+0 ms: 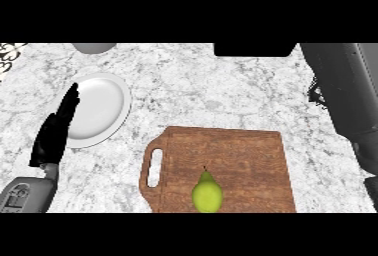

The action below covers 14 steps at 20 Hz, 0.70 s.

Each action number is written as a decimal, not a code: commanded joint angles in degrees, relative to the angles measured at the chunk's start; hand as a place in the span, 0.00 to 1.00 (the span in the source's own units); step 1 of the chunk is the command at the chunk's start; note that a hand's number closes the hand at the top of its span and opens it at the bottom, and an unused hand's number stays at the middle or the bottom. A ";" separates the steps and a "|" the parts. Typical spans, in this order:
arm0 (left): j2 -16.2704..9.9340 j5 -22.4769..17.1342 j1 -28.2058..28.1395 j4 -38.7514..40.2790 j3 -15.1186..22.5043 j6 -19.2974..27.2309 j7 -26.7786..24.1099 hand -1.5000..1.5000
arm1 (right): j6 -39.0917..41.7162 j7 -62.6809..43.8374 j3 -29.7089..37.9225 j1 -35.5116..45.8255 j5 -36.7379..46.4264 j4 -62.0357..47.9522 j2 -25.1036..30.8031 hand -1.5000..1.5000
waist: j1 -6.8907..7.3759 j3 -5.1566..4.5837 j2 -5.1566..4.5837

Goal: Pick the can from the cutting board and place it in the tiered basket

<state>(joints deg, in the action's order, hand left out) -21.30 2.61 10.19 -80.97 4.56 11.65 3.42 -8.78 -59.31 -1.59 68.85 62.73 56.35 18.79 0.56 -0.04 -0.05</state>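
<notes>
No can is seen on the cutting board; only a pear lies there. Left hand is rested w/ fingers straight, nothing held. Right arm is seen at the right edge; carry step is likely under way, basket drop next.

A green pear lies on the wooden cutting board on the marble bench. The left robot hand, fingers straight, overlaps a white plate.

Kitchen, likely home: marbled white surface, wooden cutting board bearing green pear, white plate alongside.
</notes>
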 commanded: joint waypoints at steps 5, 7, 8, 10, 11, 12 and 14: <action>1.33 1.17 -0.22 -0.01 -1.00 -0.11 -0.13 0.50 | 3.72 8.26 3.94 -1.59 -3.05 -3.47 5.99 1.00 | -0.50 0.02 -0.05; -1.23 -0.40 -0.87 -2.34 -2.73 -2.44 0.23 0.50 | 2.81 11.50 5.19 0.38 -2.12 -9.92 9.45 1.00 | 0.36 0.03 -0.32; -0.63 1.13 -2.79 -2.47 -2.02 -1.38 -2.26 0.50 | 3.80 9.29 2.36 -2.01 0.37 -7.54 8.11 1.00 | -0.01 0.01 -0.09; 1.30 0.18 -2.58 -0.04 -2.25 -1.13 -2.90 0.50 | 3.37 10.21 2.33 -1.70 2.24 -11.45 10.38 1.00 | 0.09 -0.01 -0.30; 0.55 0.87 -1.37 -1.28 -1.56 -1.65 -0.29 0.50 | 2.83 11.09 3.08 0.16 3.18 -15.21 12.51 1.00 | 0.58 0.02 -0.46; 0.77 1.19 -2.08 -4.16 -1.02 -0.93 1.97 0.50 | 6.17 12.19 2.04 -0.55 3.75 -14.33 14.75 1.00 | 0.33 0.04 -0.17; -0.15 1.02 0.37 -3.50 -1.60 -1.90 3.85 0.50 | 8.36 9.99 -0.06 -1.29 6.52 -15.02 14.91 1.00 | -0.22 0.02 -0.10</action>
<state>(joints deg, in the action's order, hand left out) -21.17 3.24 8.61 -84.18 2.99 10.12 4.75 -3.93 -49.44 0.26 67.91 65.93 44.13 30.57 0.75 -0.02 -0.22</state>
